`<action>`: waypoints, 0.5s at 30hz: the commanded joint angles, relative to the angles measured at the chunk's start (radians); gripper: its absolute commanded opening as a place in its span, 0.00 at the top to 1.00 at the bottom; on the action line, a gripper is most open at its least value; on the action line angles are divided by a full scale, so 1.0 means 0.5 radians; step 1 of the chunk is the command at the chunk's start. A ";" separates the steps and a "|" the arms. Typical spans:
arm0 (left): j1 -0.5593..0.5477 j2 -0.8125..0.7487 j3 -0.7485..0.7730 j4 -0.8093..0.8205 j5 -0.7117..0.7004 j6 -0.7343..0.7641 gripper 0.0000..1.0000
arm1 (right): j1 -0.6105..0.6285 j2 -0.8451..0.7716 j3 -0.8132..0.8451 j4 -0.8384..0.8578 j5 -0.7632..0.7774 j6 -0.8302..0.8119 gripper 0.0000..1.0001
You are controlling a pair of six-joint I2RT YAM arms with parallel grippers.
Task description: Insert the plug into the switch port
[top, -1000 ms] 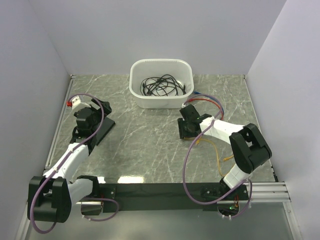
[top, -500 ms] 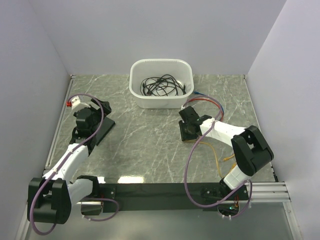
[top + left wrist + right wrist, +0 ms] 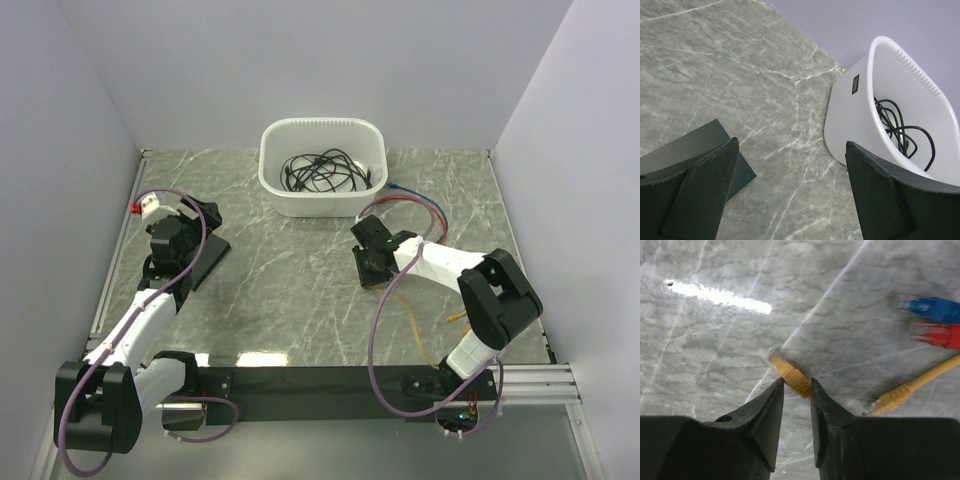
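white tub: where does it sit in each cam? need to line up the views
Top external: white tub at back centre, near the rear wall.
Left wrist: right half of the frame, seen at a tilt from its side.
Right wrist: not in it; only the yellow plug and other cable ends over the table.
Shared landmark: the black cables coiled inside it; the veined grey table shows in all three.

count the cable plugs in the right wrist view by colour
yellow: 2, the held plug in the right gripper and a loose plug on the table
blue plug: 1
red plug: 1
total: 4
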 commanded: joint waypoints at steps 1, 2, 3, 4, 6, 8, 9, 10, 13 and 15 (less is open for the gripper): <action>-0.009 -0.036 -0.024 0.025 0.011 -0.022 0.07 | 0.086 0.099 0.059 -0.113 -0.005 -0.016 0.68; -0.009 -0.039 -0.024 0.022 0.011 -0.022 0.07 | 0.099 0.112 0.071 -0.119 -0.002 -0.016 0.71; -0.009 -0.036 -0.024 0.022 0.008 -0.022 0.07 | 0.111 0.136 0.087 -0.119 -0.011 -0.016 0.72; -0.009 -0.036 -0.024 0.019 0.005 -0.022 0.07 | 0.132 0.152 0.093 -0.116 -0.020 -0.016 0.74; -0.009 -0.036 -0.024 0.013 0.005 -0.019 0.07 | 0.157 0.179 0.111 -0.113 -0.045 -0.010 0.78; -0.012 -0.036 -0.024 0.013 0.005 -0.019 0.07 | 0.203 0.213 0.133 -0.101 -0.042 0.005 0.83; -0.012 -0.039 -0.027 0.013 0.005 -0.019 0.07 | 0.215 0.228 0.139 -0.085 -0.045 0.012 0.84; -0.012 -0.040 -0.033 0.013 0.011 -0.019 0.07 | 0.237 0.234 0.148 -0.079 -0.045 0.015 0.86; -0.018 -0.043 -0.052 0.031 0.024 -0.028 0.07 | 0.322 0.244 0.197 -0.036 -0.045 0.012 0.89; -0.021 -0.036 -0.058 0.037 0.036 -0.028 0.07 | 0.390 0.241 0.225 0.031 -0.054 -0.004 0.91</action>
